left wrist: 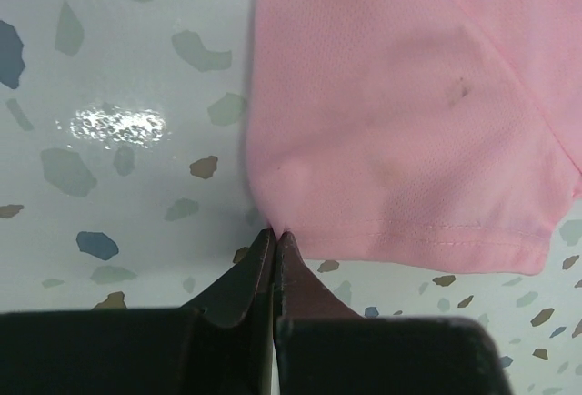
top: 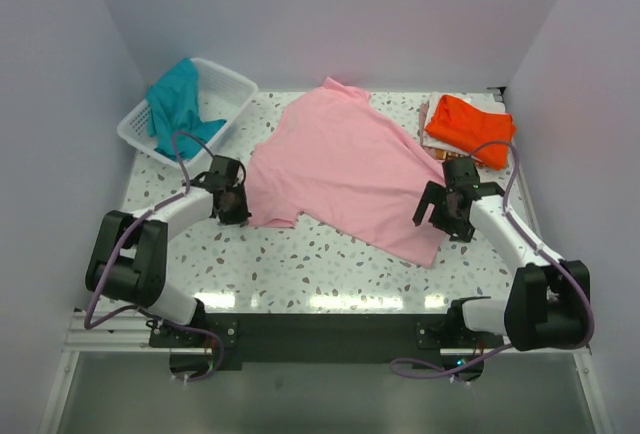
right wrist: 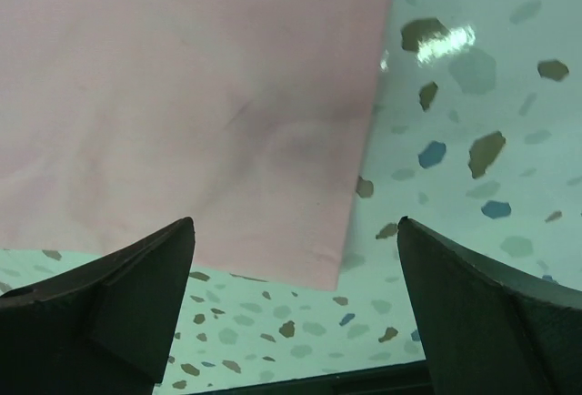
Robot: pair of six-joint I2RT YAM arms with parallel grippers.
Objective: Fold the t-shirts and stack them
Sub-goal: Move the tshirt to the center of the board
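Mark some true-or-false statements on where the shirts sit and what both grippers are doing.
The light pink cloth t-shirt lies spread on the speckled table. True.
The teal cloth t-shirt lies folded on the table. False: it sits bunched in the white plastic lattice basket.
The left gripper is shut on the pink shirt's hem corner. True.
The right gripper is clamped on the pink shirt. False: its jaws stand open by the shirt's edge.
The bright orange cloth t-shirt lies folded at the far right. True.
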